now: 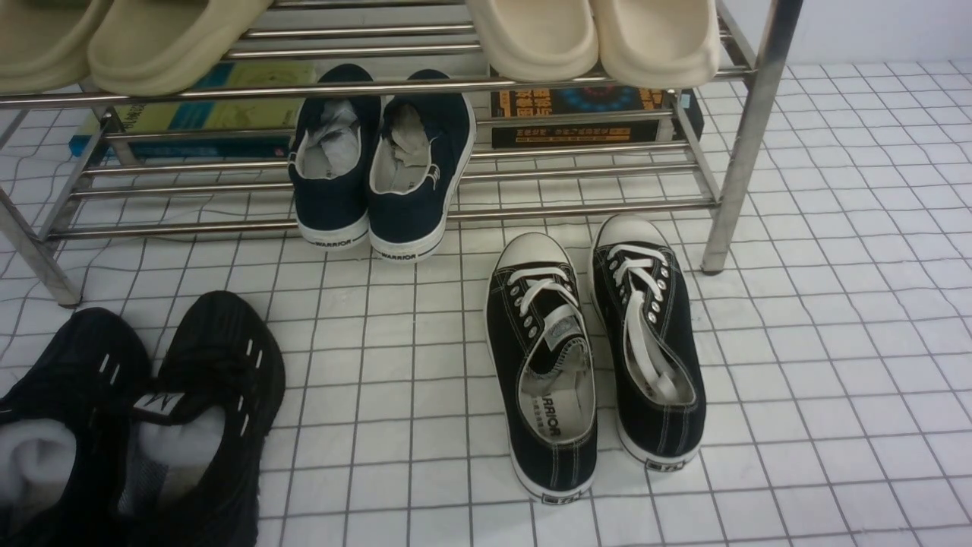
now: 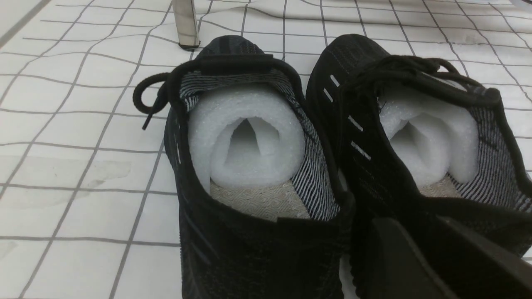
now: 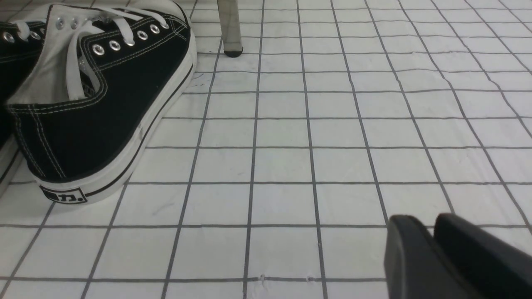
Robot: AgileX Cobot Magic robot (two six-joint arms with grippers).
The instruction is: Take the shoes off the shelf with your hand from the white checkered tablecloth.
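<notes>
The shoes, black canvas lace-ups with white laces and toe caps, stand side by side on the white checkered tablecloth (image 1: 835, 342) just in front of the shelf (image 1: 748, 137): left shoe (image 1: 541, 365), right shoe (image 1: 647, 342). Neither hand shows in the front view. In the right wrist view my right gripper (image 3: 434, 222) hovers low over bare cloth, fingers slightly open and empty, apart from the right shoe (image 3: 104, 112). My left gripper (image 2: 424, 224) sits right behind a knit sneaker's heel. Its dark fingers blend with the shoe.
Black knit sneakers (image 1: 205, 395) stuffed with white foam stand at the near left. Navy slip-ons (image 1: 380, 175) rest on the shelf's lower bars, beige slippers (image 1: 600, 38) on the upper tier, books (image 1: 577, 114) behind. A shelf leg (image 3: 230, 29) stands beyond the right shoe.
</notes>
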